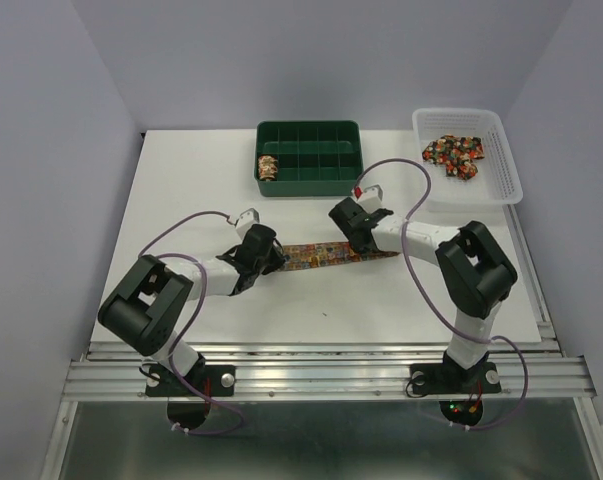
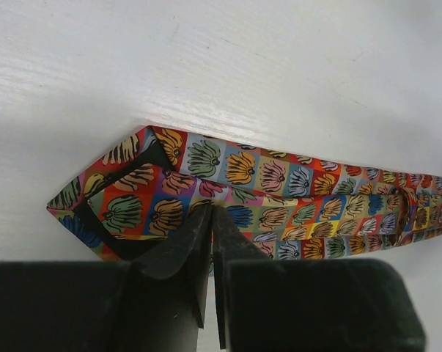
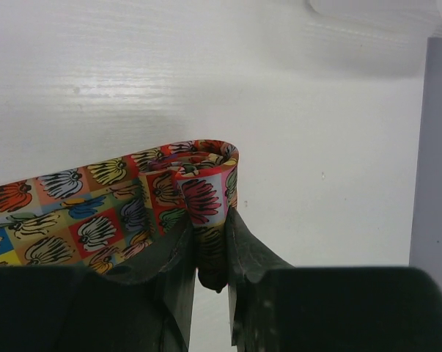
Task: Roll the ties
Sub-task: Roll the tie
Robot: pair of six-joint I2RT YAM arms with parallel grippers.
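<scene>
One tie (image 1: 316, 254), a long strip printed with small coloured squares, lies flat across the middle of the white table (image 1: 181, 190). My left gripper (image 1: 273, 258) is shut on its near edge next to the wide pointed end (image 2: 118, 198); the fingertips (image 2: 206, 220) meet over the fabric. My right gripper (image 1: 353, 243) is shut on the other end, where the tie (image 3: 96, 213) is curled into a small starting roll (image 3: 202, 183) pinched between the fingers. A rolled tie (image 1: 268, 167) sits in the left compartment of the green bin (image 1: 309, 130). More ties (image 1: 454, 152) are heaped in the white basket (image 1: 501, 160).
The green compartmented bin stands at the back centre and the white basket at the back right. The table's right edge (image 3: 426, 147) shows close to the right gripper (image 3: 210, 220). Grey walls enclose the table on three sides.
</scene>
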